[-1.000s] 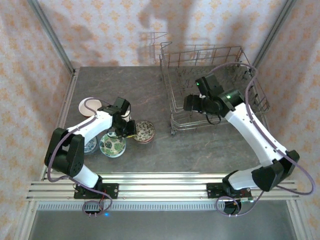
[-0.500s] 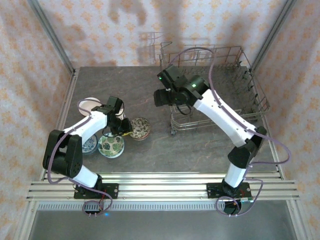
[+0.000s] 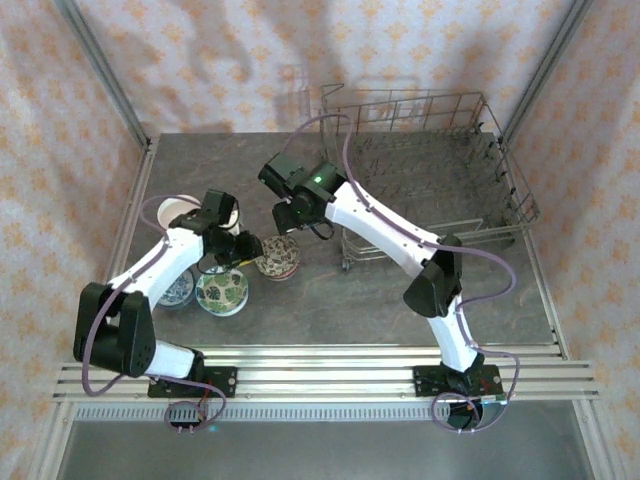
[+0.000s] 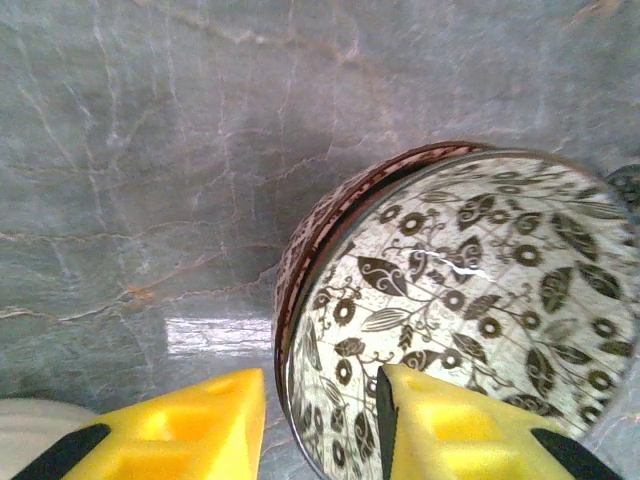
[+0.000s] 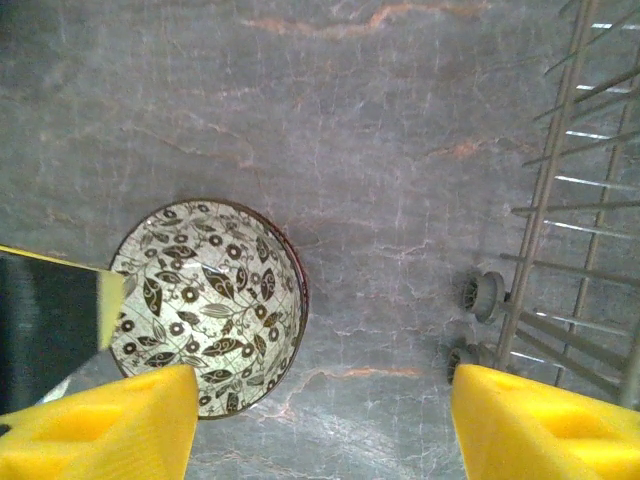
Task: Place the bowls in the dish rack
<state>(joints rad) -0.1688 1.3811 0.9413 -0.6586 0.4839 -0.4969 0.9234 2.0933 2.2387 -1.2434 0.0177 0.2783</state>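
The brown-white leaf-patterned bowl [image 3: 277,257] [image 4: 470,290] [image 5: 205,300] sits upright on the table left of the dish rack [image 3: 420,165]. My left gripper [image 3: 249,250] [image 4: 320,400] straddles its near rim, one yellow finger outside and one inside. Gaps show on both sides, so it is open and not gripping. My right gripper [image 3: 291,217] [image 5: 325,400] hovers above the table just right of that bowl, jaws wide open and empty. A green floral bowl [image 3: 223,292], a blue-white bowl [image 3: 180,291] and a pale pinkish bowl [image 3: 176,210] lie around the left arm.
The rack's wire side [image 5: 560,180] and its small wheels [image 5: 484,295] stand close to the right of the right gripper. The left finger [image 5: 55,320] reaches into the right wrist view at the bowl's left edge. Bare grey table [image 3: 300,170] lies behind the bowls.
The right arm swung left from the rack to above the brown-white bowl, its jaws narrowing a little. The left jaws loosened on the bowl's rim, and the bowl shifted slightly left.
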